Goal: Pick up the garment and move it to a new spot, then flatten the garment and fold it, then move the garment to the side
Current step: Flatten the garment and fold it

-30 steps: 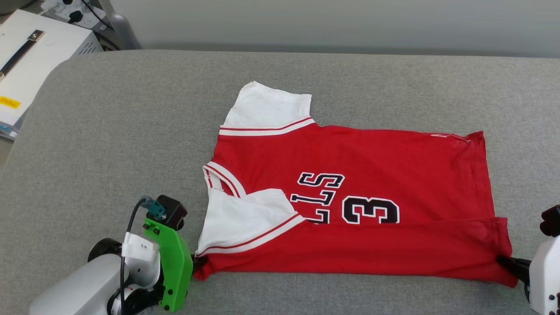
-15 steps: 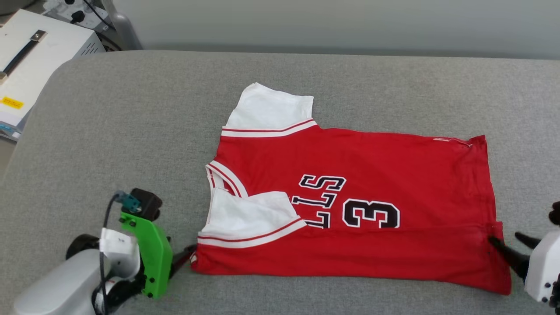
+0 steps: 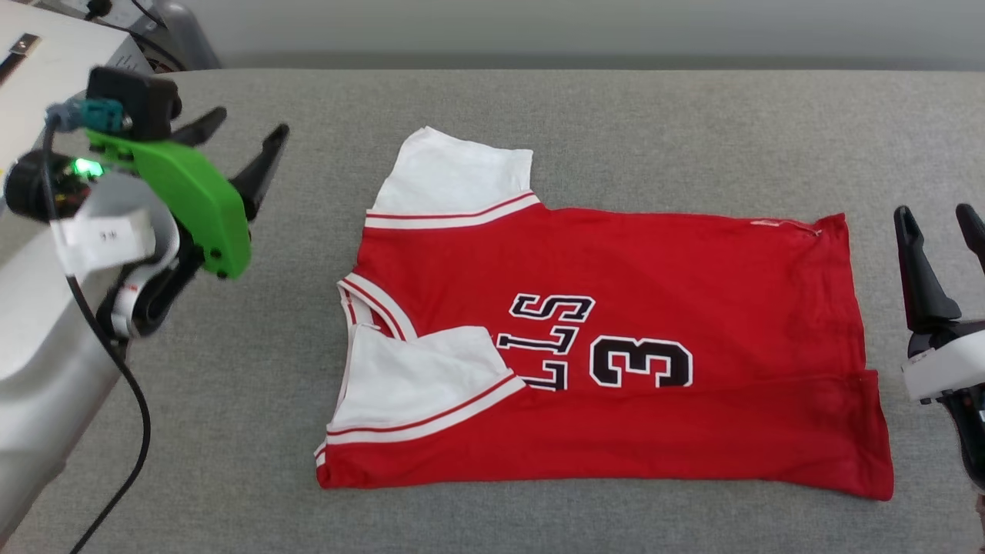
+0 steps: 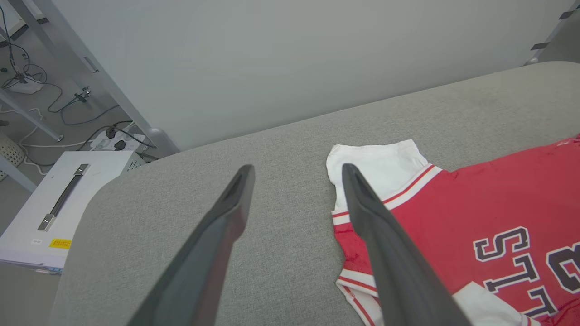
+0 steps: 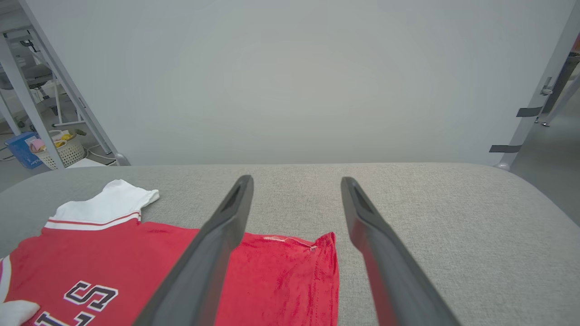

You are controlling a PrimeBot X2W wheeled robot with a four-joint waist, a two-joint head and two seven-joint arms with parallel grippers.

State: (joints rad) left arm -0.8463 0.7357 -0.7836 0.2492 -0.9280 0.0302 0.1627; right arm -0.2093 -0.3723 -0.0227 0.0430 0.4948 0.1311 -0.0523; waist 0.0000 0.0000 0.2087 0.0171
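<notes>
Garment (image 3: 654, 261) flat, part-folded; left fingers (image 3: 258, 173), right fingers (image 3: 919, 277) spread.

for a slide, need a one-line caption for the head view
Red jersey, near edge folded over, flat on the grey surface; left gripper and right gripper open at either side

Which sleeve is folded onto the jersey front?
The near sleeve, lying over the red front and hiding some lettering; the far sleeve sticks out flat onto the grey surface.
</notes>
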